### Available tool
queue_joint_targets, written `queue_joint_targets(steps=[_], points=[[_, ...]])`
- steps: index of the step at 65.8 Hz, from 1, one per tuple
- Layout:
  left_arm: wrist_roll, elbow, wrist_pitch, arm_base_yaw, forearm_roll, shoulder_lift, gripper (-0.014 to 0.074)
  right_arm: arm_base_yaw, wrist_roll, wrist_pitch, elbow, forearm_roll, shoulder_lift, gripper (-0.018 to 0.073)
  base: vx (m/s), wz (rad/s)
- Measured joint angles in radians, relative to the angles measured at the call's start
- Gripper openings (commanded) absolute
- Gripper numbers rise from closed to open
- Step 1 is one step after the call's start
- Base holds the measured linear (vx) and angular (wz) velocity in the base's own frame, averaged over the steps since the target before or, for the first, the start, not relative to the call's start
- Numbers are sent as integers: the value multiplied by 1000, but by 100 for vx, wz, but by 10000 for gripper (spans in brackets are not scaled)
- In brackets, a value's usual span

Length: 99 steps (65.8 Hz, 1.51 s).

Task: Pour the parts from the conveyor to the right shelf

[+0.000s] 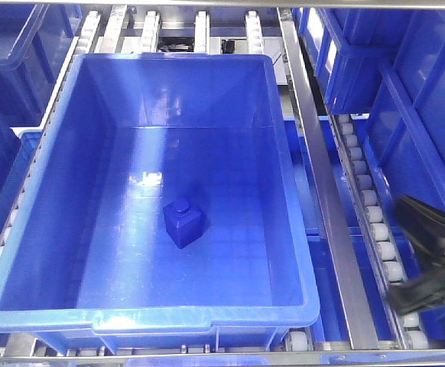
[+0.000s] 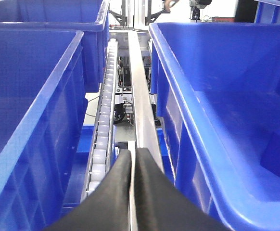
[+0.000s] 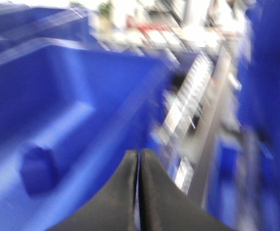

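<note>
Both arms off the tub (image 1: pixel 150 317), jaws pressed together, empty.
Right gripper (image 1: pixel 425 256) hangs beside the shelf rollers (image 1: pixel 371 206); left gripper (image 2: pixel 132 166) points along a steel rail (image 2: pixel 141 96); block (image 1: pixel 183 222) lies inside.

The large deep rectangular blue plastic tub (image 1: pixel 54 229) on the rack looks like smooth moulded plastic with a glossy finish; pale light patches shine on its floor and along its rounded rim. The small dark-blue plastic block (image 1: pixel 183 222) lying on that floor has the same smooth, slightly shiny surface. The steel rail (image 1: pixel 326 199) of the shelf frame beside the tub appears as bare metal with a dull brushed sheen, and the small white rollers (image 1: pixel 369 200) set in rows look like smooth, semi-matt plastic. The black fingers (image 2: pixel 154 192) in the left wrist view are matt and even. The right wrist view is too blurred to judge finish.
</note>
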Motion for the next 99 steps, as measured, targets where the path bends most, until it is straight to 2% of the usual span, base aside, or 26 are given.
queue_joint_targets(steps=[7, 13, 21, 32, 45, 56, 99], points=[[0, 0, 0, 0, 0, 0, -6, -96, 25, 145, 8, 7, -81, -5, 0, 0], [0, 0, 0, 0, 0, 0, -6, -166, 31, 208, 42, 7, -163, -5, 0, 0], [0, 0, 0, 0, 0, 0, -6, -245, 32, 228, 120, 7, -303, -5, 0, 0], [0, 0, 0, 0, 0, 0, -6, -313, 32, 260, 240, 7, -499, -5, 0, 0], [0, 0, -1, 0, 0, 0, -6, -322, 32, 338, 309, 7, -673, -5, 0, 0], [0, 0, 0, 0, 0, 0, -6, -307, 32, 383, 309, 1, -679, -5, 0, 0], [0, 0, 0, 0, 0, 0, -6, -307, 32, 390, 309, -1, -679, -5, 0, 0]])
